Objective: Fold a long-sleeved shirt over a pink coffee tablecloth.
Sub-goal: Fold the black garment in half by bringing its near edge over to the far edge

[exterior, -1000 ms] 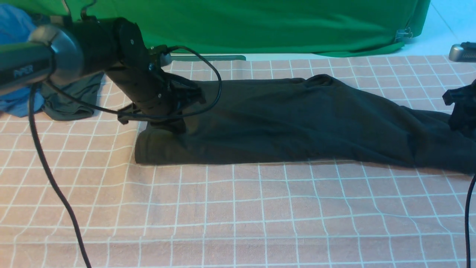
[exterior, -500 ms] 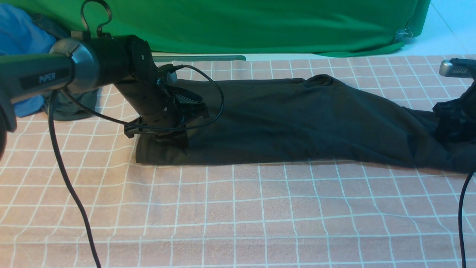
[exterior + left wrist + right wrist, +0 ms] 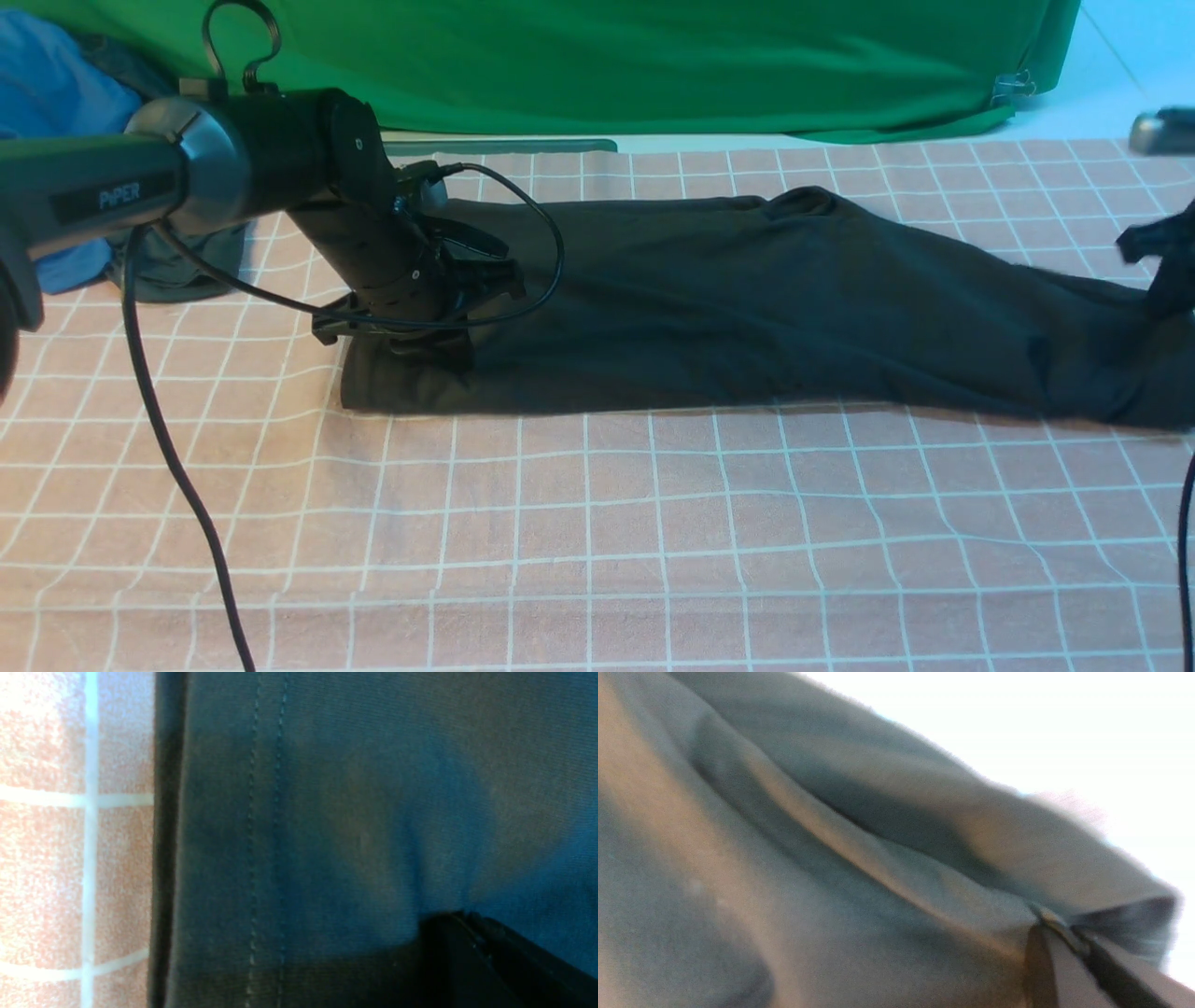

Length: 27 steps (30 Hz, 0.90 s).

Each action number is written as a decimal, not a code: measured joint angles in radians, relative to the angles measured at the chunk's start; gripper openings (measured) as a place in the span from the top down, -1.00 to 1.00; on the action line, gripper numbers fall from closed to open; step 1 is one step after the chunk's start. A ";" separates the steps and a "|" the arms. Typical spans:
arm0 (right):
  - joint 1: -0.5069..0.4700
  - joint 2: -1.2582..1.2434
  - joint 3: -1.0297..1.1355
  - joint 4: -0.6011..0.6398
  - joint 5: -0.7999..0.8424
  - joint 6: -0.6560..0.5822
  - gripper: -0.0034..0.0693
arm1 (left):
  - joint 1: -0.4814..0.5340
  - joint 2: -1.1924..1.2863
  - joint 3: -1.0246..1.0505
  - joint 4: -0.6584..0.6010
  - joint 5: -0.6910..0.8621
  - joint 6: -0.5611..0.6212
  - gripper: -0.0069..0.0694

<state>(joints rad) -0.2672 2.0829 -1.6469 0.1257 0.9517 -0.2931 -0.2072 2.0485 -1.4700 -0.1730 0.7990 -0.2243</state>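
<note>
Front view: long-sleeved shirt point(image 3: 747, 308), already narrowed into a band nearer the far edge of the pink coffee tablecloth point(image 3: 597, 541), with left fingers point(image 3: 490, 952) and right fingers point(image 3: 1111, 975) each clamped on one end, crosswise folds apparently not yet made.

The near half of the desk, bare tablecloth point(image 3: 597, 541), is open from edge to edge; the shirt point(image 3: 747, 299) bars the middle band through to the right edge; the left arm point(image 3: 364, 233) stands on its left end, its cable point(image 3: 177, 476) hanging toward the near left corner; the right arm point(image 3: 1162, 271) crowds the right edge; heaped clothes point(image 3: 47, 103) fill the far left corner.
</note>
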 joint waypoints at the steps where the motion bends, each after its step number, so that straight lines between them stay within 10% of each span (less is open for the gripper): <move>1: -0.010 -0.005 -0.013 -0.005 0.001 0.000 0.78 | 0.000 0.000 0.000 0.000 0.000 0.000 0.78; 18: -0.027 0.000 -0.021 -0.010 -0.172 -0.007 0.74 | 0.000 0.002 -0.002 -0.003 0.000 0.019 0.78; 27: -0.027 0.008 -0.081 -0.022 -0.087 0.041 -0.11 | 0.000 -0.002 -0.002 -0.006 0.002 0.021 0.78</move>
<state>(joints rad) -0.2942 2.0910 -1.7278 0.1042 0.8643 -0.2526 -0.2072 2.0462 -1.4722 -0.1793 0.8008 -0.2029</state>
